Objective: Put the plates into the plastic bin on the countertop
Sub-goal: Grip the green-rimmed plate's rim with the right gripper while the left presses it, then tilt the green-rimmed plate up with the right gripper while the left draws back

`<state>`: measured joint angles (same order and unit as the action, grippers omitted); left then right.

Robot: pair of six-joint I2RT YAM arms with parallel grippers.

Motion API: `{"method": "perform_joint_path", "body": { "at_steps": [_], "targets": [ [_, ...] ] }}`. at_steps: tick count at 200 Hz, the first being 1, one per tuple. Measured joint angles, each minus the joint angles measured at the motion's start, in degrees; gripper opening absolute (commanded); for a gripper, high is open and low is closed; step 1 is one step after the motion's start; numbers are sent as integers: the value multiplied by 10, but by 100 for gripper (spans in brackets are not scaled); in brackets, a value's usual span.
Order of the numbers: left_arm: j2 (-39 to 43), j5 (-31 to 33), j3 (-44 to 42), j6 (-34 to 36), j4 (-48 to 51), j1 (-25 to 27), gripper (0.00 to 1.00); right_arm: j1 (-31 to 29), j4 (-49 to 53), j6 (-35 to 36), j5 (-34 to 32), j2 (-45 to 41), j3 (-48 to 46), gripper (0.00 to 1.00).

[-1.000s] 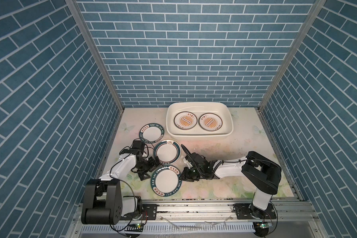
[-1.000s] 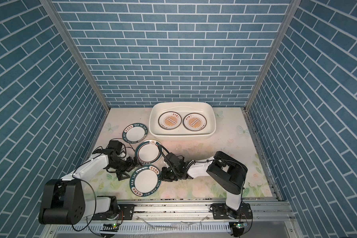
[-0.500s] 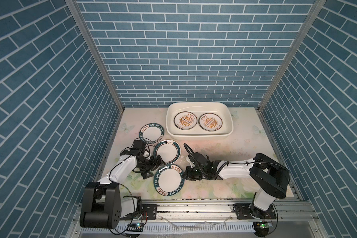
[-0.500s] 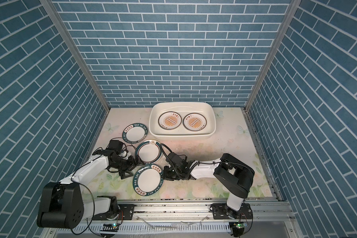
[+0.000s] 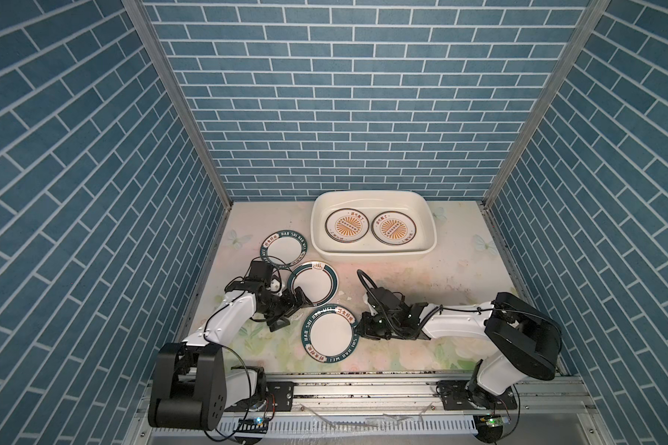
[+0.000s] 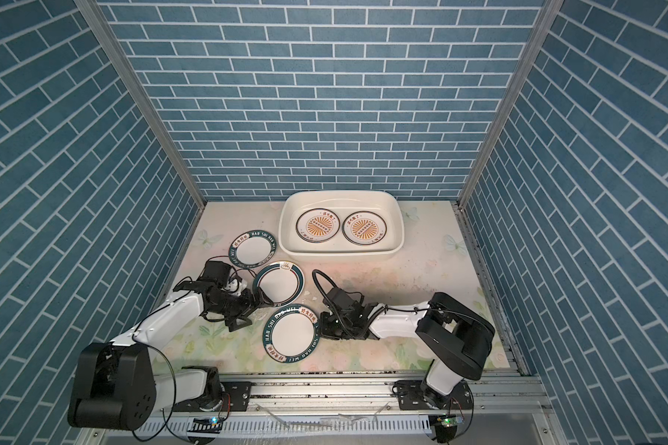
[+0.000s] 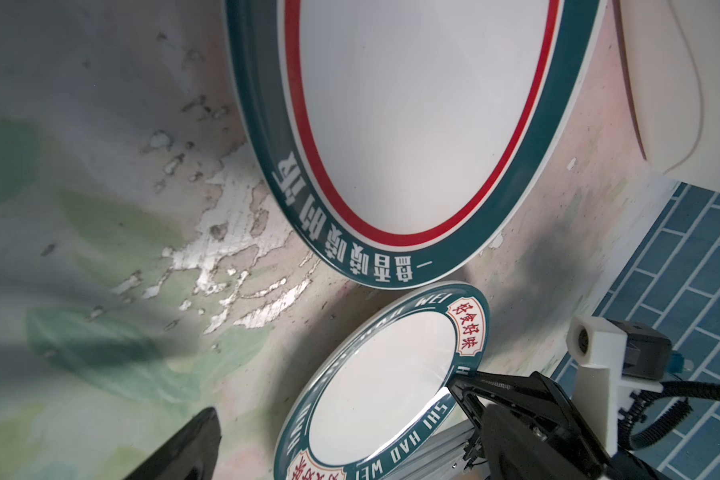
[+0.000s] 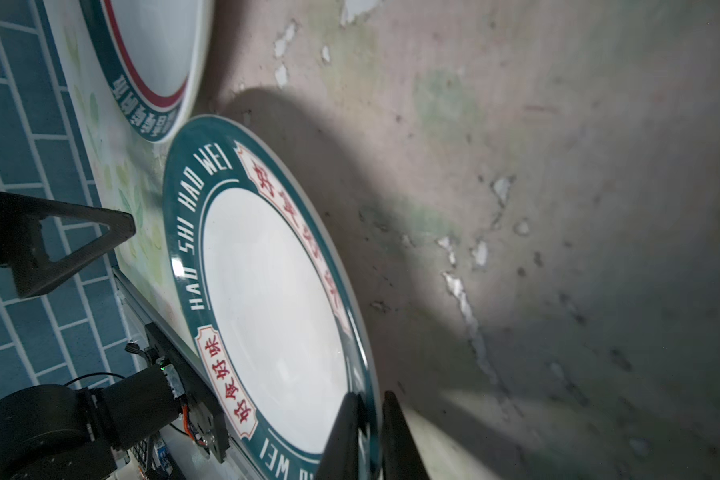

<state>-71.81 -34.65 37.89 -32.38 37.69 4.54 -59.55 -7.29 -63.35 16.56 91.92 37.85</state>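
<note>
Two orange sunburst plates (image 5: 346,226) (image 5: 393,229) lie side by side in the white plastic bin (image 5: 429,246). Three teal-rimmed plates are on the flowered countertop (image 5: 440,277): a lettered one at the far left (image 5: 285,249), one in the middle (image 5: 313,282), and a near lettered plate (image 5: 330,333) (image 8: 275,299). My right gripper (image 5: 357,331) (image 8: 368,401) is shut on the near plate's right rim, and that edge looks slightly raised. My left gripper (image 5: 292,313) (image 6: 249,312) stands open with nothing in it, just left of the near and middle plates.
Blue brick walls close in the left, back and right sides. A metal rail (image 5: 363,389) runs along the front edge. The countertop's print is worn and flaking (image 7: 233,249) near the plates. The right arm's cable (image 5: 365,283) loops above its wrist.
The right gripper has drawn back to the right, dragging the near lettered plate with it, away from the left gripper. The left gripper has barely moved.
</note>
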Motion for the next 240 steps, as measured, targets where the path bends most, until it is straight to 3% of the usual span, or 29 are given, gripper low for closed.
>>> {"method": "perform_joint_path", "body": {
  "at_steps": [98,190,201,240],
  "targets": [
    [-49,-12,-11,-1,-27,53,100,0,-96,-23,9,21,-22,20],
    [-52,-23,-25,-2,-59,70,100,1,-130,-28,8,12,-48,11],
    [-49,-16,-25,2,-58,70,100,2,-130,-28,9,5,-50,7],
    [19,13,-21,16,-45,66,100,5,-139,-31,13,-14,-50,0]
  ]
}}
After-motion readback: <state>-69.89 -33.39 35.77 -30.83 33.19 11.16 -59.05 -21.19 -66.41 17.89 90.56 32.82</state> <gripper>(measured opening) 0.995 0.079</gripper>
